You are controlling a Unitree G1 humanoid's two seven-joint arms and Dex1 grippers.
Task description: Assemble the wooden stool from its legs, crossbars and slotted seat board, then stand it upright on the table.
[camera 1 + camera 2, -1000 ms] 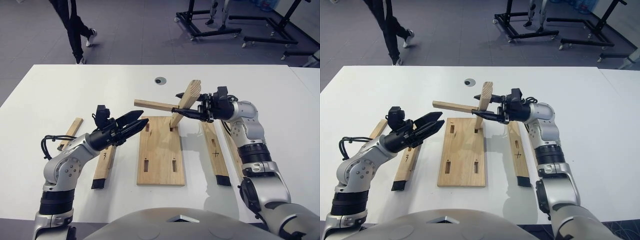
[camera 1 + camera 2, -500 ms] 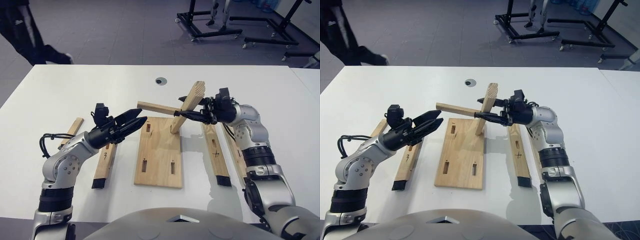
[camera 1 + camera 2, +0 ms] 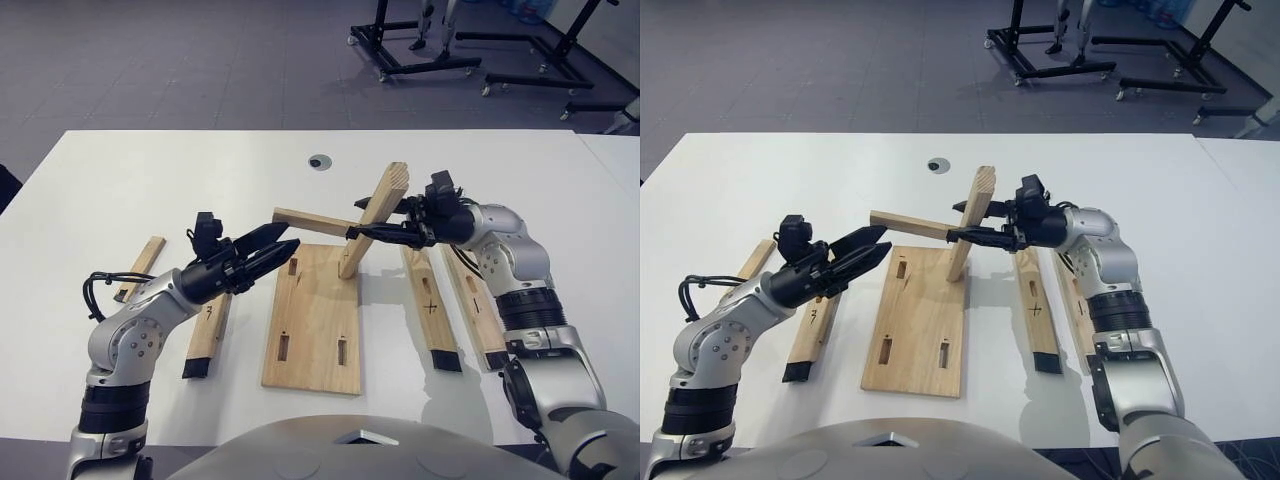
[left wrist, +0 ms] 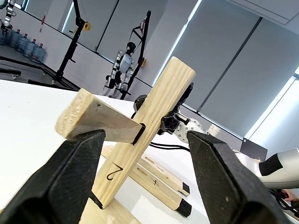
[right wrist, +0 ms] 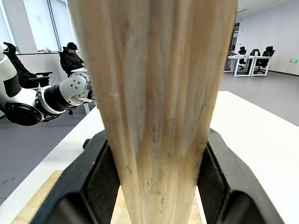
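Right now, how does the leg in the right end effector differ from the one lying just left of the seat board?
Pose: the held leg stands tilted, lower end on the seat board; the flat leg lies on the table.
Grip: the right end effector is shut on the held leg; nothing touches the flat leg.
Fit: a crossbar sticks out of the held leg; the flat leg has none.
Both are pale wood.

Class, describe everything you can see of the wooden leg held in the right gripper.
The leg is a pale, square-cut wooden bar, tilted, with its lower end on the far right part of the seat board. The right gripper is shut on its middle. A crossbar juts sideways from it towards the open left gripper.
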